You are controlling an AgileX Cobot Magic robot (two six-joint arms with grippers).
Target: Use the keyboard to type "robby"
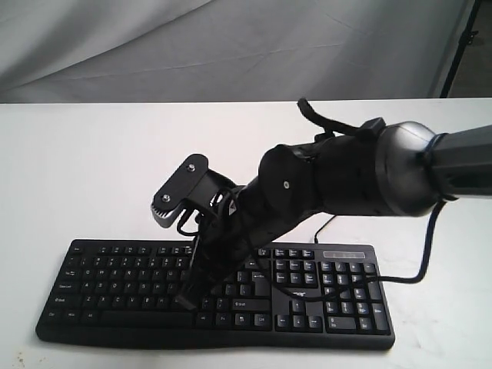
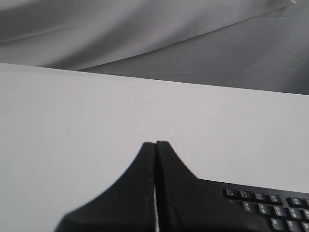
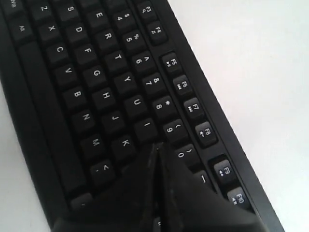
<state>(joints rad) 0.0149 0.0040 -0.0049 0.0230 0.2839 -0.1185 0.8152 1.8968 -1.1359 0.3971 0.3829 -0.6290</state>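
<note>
The wide black keyboard (image 1: pixel 115 277) with white lettering lies along the near edge of the white table (image 1: pixel 92 169). My right gripper (image 1: pixel 185 300) reaches in from the right and slants down onto its letter keys, shut with nothing held. In the right wrist view the right gripper (image 3: pixel 157 146) has its tip over the spot just past the I key, next to K and 9 on the keyboard (image 3: pixel 87 63). I cannot tell whether it presses a key. My left gripper (image 2: pixel 155 143) is shut and empty above bare table, beside a corner of the keyboard (image 2: pixel 270 205). It is outside the exterior view.
The right arm's bulky black body (image 1: pixel 346 173) hangs over the keyboard's middle and hides several keys. A black cable (image 1: pixel 425 254) loops down from the arm past the number pad (image 1: pixel 350 296). A grey cloth backdrop (image 1: pixel 231 46) hangs behind the table.
</note>
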